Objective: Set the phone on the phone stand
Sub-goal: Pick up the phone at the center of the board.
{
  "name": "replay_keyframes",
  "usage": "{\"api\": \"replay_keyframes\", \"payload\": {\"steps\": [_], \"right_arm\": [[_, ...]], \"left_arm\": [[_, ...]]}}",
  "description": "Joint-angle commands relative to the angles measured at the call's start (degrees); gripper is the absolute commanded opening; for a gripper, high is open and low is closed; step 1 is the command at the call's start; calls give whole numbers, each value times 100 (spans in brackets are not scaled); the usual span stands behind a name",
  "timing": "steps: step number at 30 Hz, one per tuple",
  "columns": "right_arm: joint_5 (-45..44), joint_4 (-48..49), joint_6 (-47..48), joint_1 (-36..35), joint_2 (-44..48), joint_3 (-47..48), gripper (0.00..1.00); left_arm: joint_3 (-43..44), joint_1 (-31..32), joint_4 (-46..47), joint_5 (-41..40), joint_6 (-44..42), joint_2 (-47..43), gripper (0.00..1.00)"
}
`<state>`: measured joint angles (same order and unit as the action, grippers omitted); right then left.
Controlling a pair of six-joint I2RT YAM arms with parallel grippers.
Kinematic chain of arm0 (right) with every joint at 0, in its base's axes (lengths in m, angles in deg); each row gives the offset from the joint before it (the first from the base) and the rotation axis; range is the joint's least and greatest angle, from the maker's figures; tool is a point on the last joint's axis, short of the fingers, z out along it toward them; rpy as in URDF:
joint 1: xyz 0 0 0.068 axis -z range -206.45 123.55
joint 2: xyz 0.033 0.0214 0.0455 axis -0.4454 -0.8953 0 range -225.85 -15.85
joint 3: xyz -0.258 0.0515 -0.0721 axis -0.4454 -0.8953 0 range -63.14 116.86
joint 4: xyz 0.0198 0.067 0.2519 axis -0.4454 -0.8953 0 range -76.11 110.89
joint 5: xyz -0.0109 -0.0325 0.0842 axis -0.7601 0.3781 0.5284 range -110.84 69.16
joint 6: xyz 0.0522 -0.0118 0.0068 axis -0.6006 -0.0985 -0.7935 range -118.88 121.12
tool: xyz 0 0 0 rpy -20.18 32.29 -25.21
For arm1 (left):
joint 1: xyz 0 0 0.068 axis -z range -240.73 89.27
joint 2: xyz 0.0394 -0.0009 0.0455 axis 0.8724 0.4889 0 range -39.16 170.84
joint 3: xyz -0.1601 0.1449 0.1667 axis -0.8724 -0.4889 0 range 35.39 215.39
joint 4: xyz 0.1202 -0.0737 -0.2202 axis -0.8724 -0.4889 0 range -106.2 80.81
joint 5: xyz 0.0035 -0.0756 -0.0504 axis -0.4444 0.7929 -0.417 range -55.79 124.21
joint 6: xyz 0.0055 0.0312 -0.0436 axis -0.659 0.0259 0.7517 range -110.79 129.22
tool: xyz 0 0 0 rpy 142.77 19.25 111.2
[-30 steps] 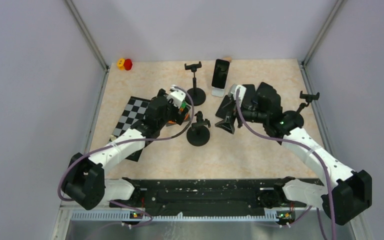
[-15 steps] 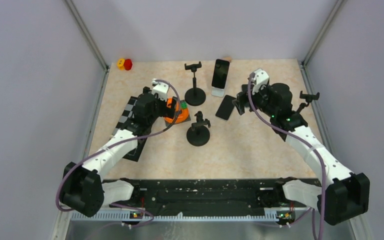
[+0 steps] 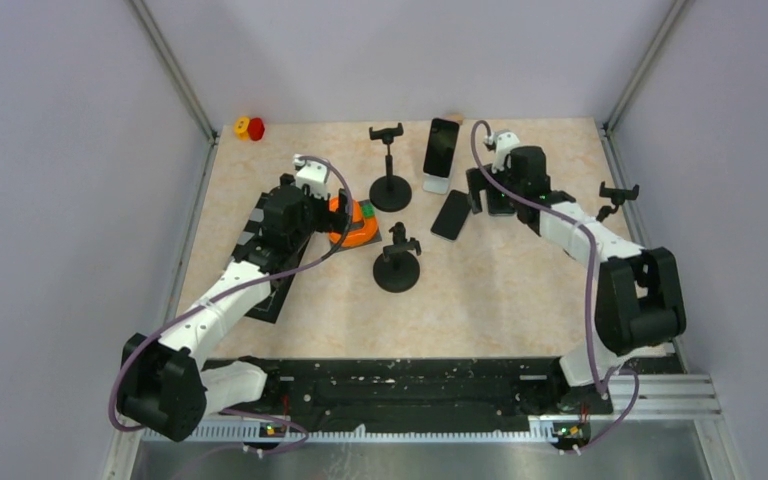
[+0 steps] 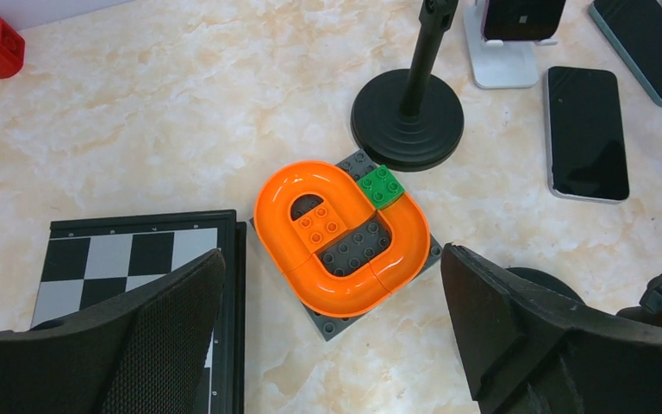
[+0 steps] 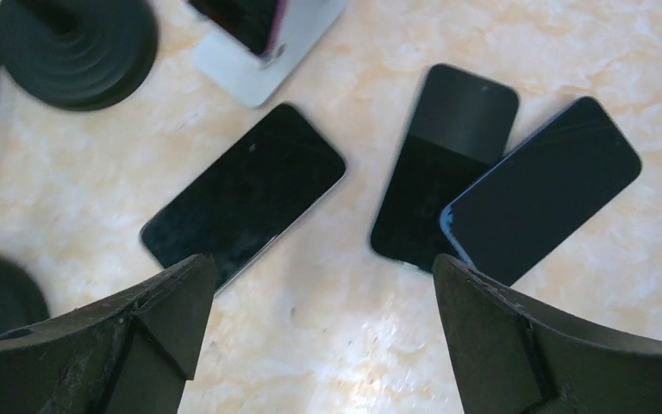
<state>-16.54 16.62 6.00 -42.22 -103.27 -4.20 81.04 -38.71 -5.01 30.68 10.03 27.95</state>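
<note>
Three dark phones lie flat on the marble table: one (image 5: pixel 246 194) alone (image 3: pixel 451 214), and two overlapping, a black one (image 5: pixel 446 164) and a blue-edged one (image 5: pixel 541 188). A fourth phone (image 3: pixel 441 146) leans on a white stand (image 3: pixel 438 183). Black clamp stands with round bases stand at the back (image 3: pixel 390 190), in the middle (image 3: pixel 397 270) and at the right (image 3: pixel 615 195). My right gripper (image 5: pixel 321 267) is open and empty, hovering above the table between the single phone and the overlapping pair (image 3: pixel 490 198). My left gripper (image 4: pixel 332 285) is open and empty above an orange toy track (image 4: pixel 340 237).
The orange track sits on a grey studded plate with a green brick (image 4: pixel 381 185). A chessboard (image 4: pixel 129 259) lies to its left. Red and yellow blocks (image 3: pixel 250 127) sit in the far left corner. Walls close the table on three sides.
My right gripper has pulled back from low over the single phone toward the far right, leaving it flat on the table. My left gripper has drawn back left, uncovering the orange track.
</note>
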Motion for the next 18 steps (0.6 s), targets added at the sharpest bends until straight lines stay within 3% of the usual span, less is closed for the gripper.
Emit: {"api": "replay_keyframes", "payload": {"steps": [1,7,18], "right_arm": [[-312,0,-438,336,-681,985,98],[-769,-179,-1176,822,-1601,1785,98],[-1588,-469,-1633,971,-2636,2457,98]], "left_arm": [[218,-39,-74,214,143,-39,99],[260,-38,-154,563,134,3,99],[212,-35,-116,962,120,69,99]]}}
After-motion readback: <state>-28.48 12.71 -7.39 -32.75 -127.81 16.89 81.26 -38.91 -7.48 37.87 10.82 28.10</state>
